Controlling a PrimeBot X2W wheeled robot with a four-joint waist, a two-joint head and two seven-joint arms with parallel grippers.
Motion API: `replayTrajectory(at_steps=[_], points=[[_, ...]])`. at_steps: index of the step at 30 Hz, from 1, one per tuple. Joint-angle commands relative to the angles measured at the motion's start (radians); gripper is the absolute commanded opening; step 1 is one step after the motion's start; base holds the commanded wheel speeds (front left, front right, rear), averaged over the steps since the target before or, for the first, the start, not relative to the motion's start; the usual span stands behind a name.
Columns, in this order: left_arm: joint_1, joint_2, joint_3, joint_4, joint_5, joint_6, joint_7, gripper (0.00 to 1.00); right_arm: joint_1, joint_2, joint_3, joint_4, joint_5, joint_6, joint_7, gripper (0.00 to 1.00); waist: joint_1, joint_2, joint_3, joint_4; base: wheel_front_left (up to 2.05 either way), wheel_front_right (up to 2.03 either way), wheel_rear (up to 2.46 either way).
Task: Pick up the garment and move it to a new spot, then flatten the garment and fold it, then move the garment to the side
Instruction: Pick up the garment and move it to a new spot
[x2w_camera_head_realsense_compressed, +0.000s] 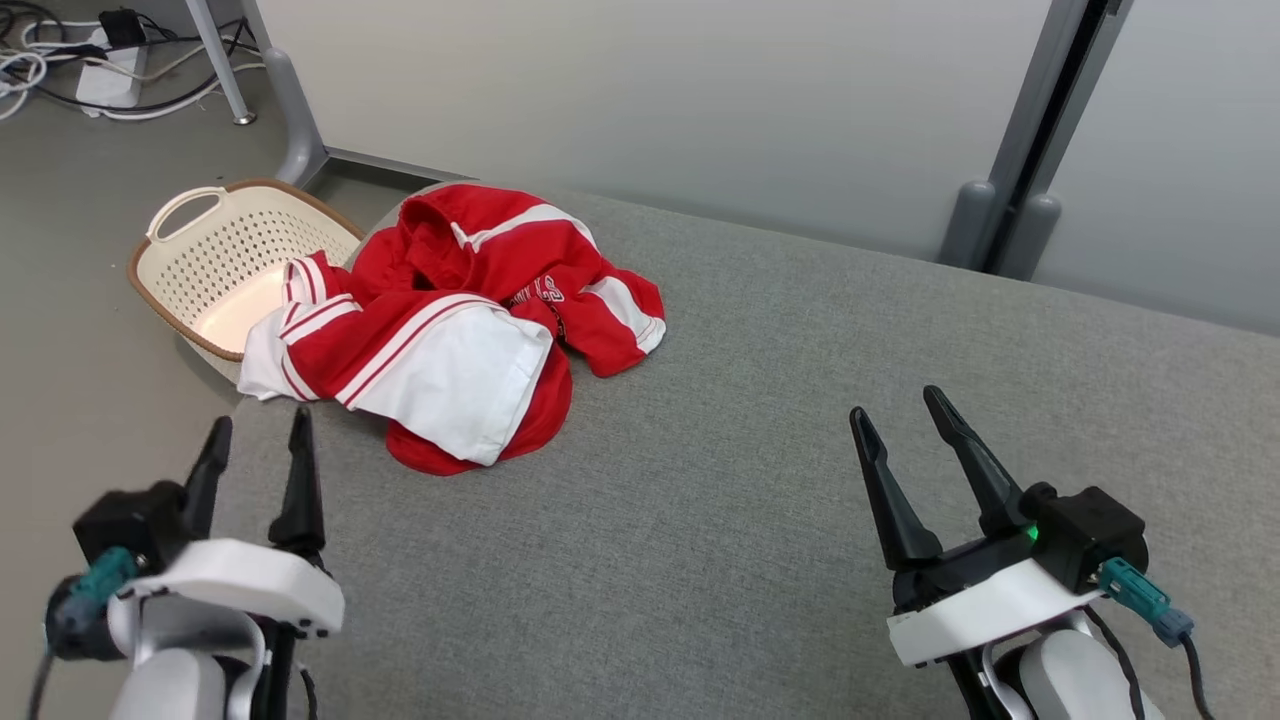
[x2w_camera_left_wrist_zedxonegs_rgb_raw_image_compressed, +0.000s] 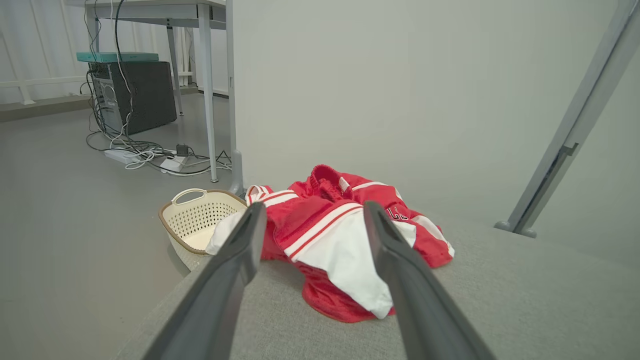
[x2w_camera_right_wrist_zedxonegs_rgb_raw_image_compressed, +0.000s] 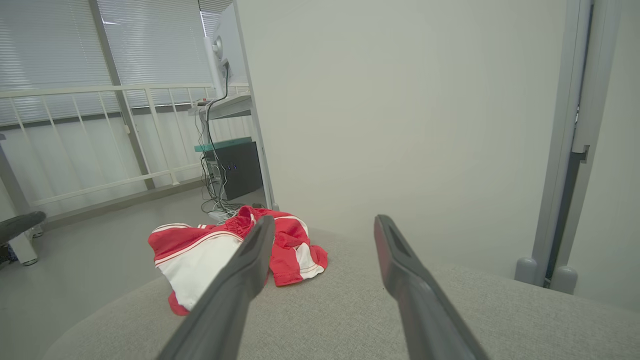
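A red and white garment (x2w_camera_head_realsense_compressed: 455, 320) lies crumpled at the far left corner of the grey fabric table (x2w_camera_head_realsense_compressed: 760, 480), one sleeve hanging past the left edge. In the left wrist view the garment (x2w_camera_left_wrist_zedxonegs_rgb_raw_image_compressed: 340, 240) sits straight ahead between the fingers; in the right wrist view the garment (x2w_camera_right_wrist_zedxonegs_rgb_raw_image_compressed: 210, 252) lies ahead to the left. My left gripper (x2w_camera_head_realsense_compressed: 258, 440) hovers open near the table's left edge, a short way in front of the garment. My right gripper (x2w_camera_head_realsense_compressed: 905, 410) stands open over the right half of the table, well clear of the cloth. Neither holds anything.
A cream perforated basket (x2w_camera_head_realsense_compressed: 215, 260) with a brown rim stands on the floor beside the table's left corner, right by the garment. A pale partition wall (x2w_camera_head_realsense_compressed: 700, 90) and grey posts (x2w_camera_head_realsense_compressed: 1010, 190) back the table. Cables (x2w_camera_head_realsense_compressed: 60, 70) lie on the floor at far left.
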Motion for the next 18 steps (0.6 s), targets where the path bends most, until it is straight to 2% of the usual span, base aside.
replayTrajectory(at_steps=[1,6,11,15,18], points=[[-0.041,0.022,0.012,-0.011,-0.017,-0.008,0.041,1.0,-0.013,-0.013,0.005,-0.006,-0.003,0.0,-0.001,1.0,0.0,0.0,0.023,-0.022,0.0,0.0,0.0],[-0.161,0.11,0.041,-0.001,-0.064,-0.022,0.249,1.0,-0.043,-0.033,0.013,-0.016,-0.007,0.0,-0.001,1.0,0.0,0.0,0.087,-0.073,0.0,0.0,0.0],[-0.305,0.2,0.06,0.109,-0.135,-0.048,0.441,1.0,-0.077,-0.047,0.028,-0.02,-0.004,0.0,-0.001,1.0,0.0,0.0,0.149,-0.137,0.0,0.0,0.0],[-0.403,0.266,0.064,0.243,-0.181,-0.068,0.531,1.0,-0.106,-0.056,0.042,-0.021,-0.001,0.0,-0.001,1.0,0.0,0.0,0.196,-0.198,0.0,0.0,0.0],[-0.457,0.307,0.065,0.342,-0.202,-0.076,0.56,1.0,-0.126,-0.064,0.045,-0.022,0.002,0.0,-0.001,1.0,0.0,0.0,0.226,-0.243,0.0,0.0,0.0]])
